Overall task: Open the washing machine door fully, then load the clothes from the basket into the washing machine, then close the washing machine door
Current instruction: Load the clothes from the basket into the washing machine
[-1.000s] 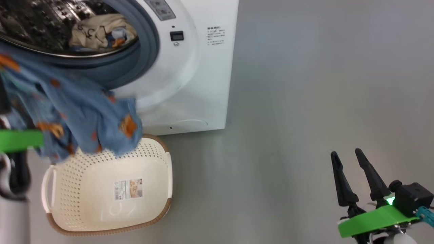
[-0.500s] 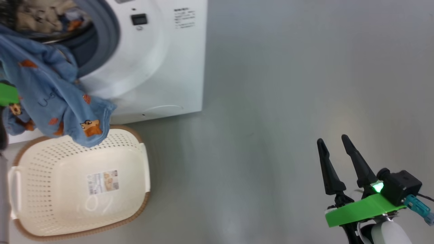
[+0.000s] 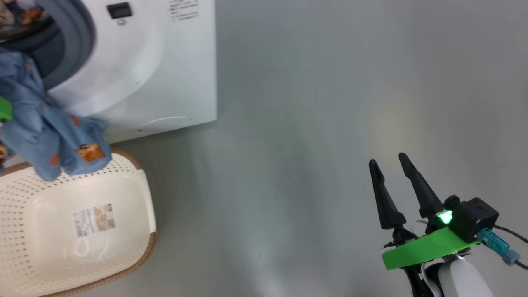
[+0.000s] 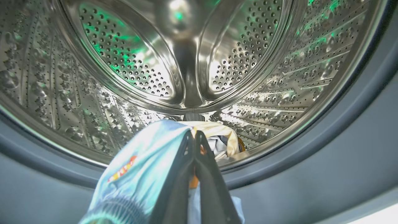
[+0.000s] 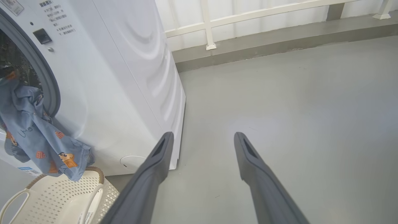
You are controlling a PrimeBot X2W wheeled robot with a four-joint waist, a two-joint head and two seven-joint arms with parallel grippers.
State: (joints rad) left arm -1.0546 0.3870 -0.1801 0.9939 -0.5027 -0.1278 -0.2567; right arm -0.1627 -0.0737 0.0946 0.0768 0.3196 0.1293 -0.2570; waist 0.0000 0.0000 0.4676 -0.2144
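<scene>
The left end effector [image 4: 194, 137] has its two dark fingers pinched tight on a fold of the light-blue garment [image 4: 143, 165], at 6 o'clock in the left wrist view, right at the mouth of the dimpled steel drum [image 4: 124, 62]. In the head view the cloth hangs at 9 o'clock from the grey rubber seal [image 3: 82, 29] of the glossy white washing machine [image 3: 165, 74], down over the cream perforated basket [image 3: 136, 198], which looks empty.

The fabric is soft, light and limp. A pinch on a bunched fold carries it well, but the trailing hem could catch on the seal lip. A cream piece [image 4: 217, 130] lies low in the drum, though its extent is hard to judge.

The right end effector [image 3: 387, 160], at 4 o'clock, is spread wide and holds nothing above the smooth grey floor [image 3: 309, 103].
</scene>
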